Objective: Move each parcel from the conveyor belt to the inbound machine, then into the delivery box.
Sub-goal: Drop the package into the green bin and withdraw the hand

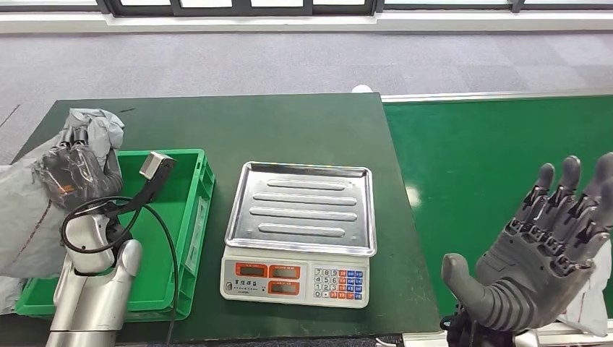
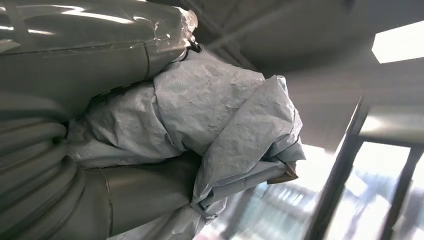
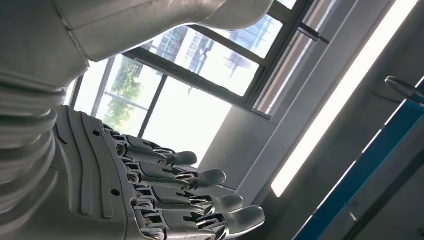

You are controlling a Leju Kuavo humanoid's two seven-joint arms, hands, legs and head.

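You are seeing the right hand (image 1: pixel 538 253) nearest the camera, raised to the right of the scale (image 1: pixel 300 231), palm up, fingers (image 3: pixel 200 177) spread and straight, grasping nothing. It is hovering over the near part of the green conveyor belt (image 1: pixel 499 181), which is lying just right of the scale's table.

The scale, your landmark, is sitting on the dark green table (image 1: pixel 289 130) with its steel pan (image 1: pixel 303 206) bare and its keypad and displays facing you.

To the left of the scale, just beside it, the green delivery box (image 1: pixel 184 217) is resting on the same table. You are watching the left hand (image 1: pixel 76 173) over the box's left side, fingers clenched around the grey parcel (image 1: pixel 97 126). The parcel's crumpled wrapping is bulging out above the hand, and more grey wrapping is hanging down to the left of the box rim. In the left wrist view the parcel (image 2: pixel 210 115) is pressed between the thick thumb and the fingers. A black cable (image 1: pixel 155 224) is looping from the left wrist across the box.

Beyond the table, grey floor (image 1: pixel 289 65) is stretching to a window wall.
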